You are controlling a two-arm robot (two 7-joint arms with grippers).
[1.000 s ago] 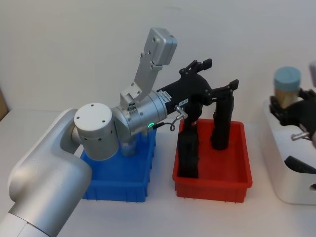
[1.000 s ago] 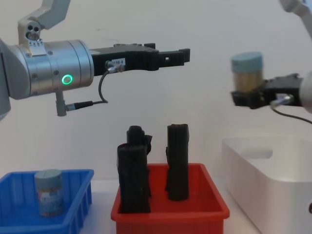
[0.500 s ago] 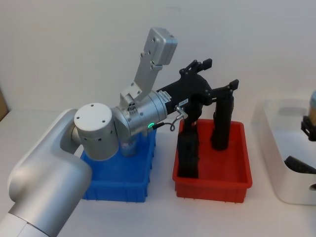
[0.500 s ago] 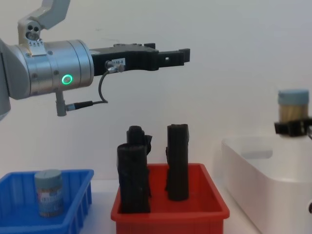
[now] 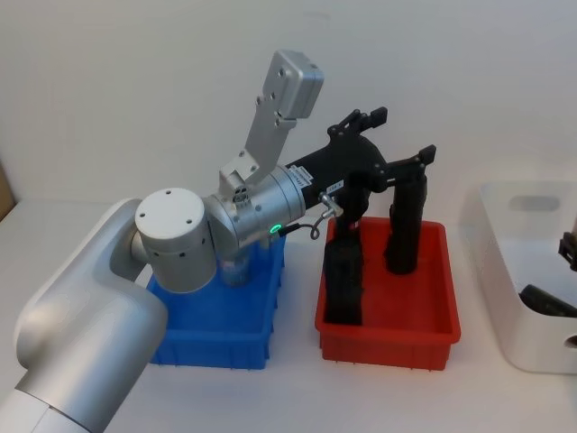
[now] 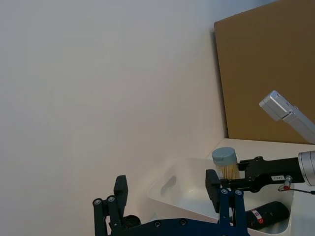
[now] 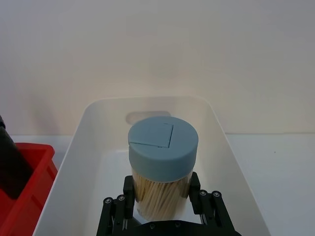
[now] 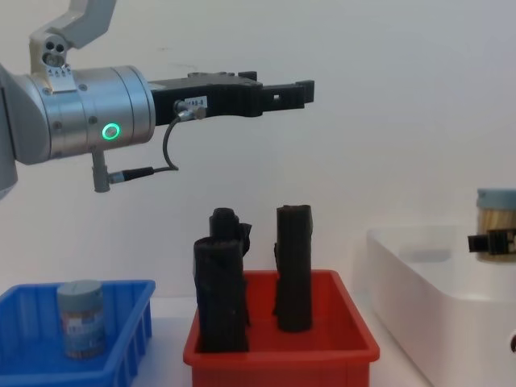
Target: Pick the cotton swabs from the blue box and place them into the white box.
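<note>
A cotton swab tub point(image 7: 163, 167) with a grey-blue lid and pale sticks sits between the fingers of my right gripper point(image 7: 161, 196), which is shut on it. In the chest view this tub point(image 8: 500, 226) hangs low over the white box point(image 8: 419, 282), its base about level with the rim. The right wrist view looks down past it into the white box point(image 7: 88, 132). A second labelled tub point(image 8: 79, 318) stands in the blue box point(image 8: 129, 322). My left gripper point(image 5: 403, 135) is open and holds nothing, high above the red bin.
The red bin point(image 5: 388, 320) between the blue box point(image 5: 230, 334) and the white box point(image 5: 505, 298) holds three upright black rolls point(image 5: 343, 280) point(image 5: 403, 230). Another black roll point(image 5: 548, 300) lies inside the white box. A brown board point(image 6: 270, 73) leans behind.
My right gripper has carried the swab tub to the right and down, from well above the white box to rim level. The left arm has not moved.
</note>
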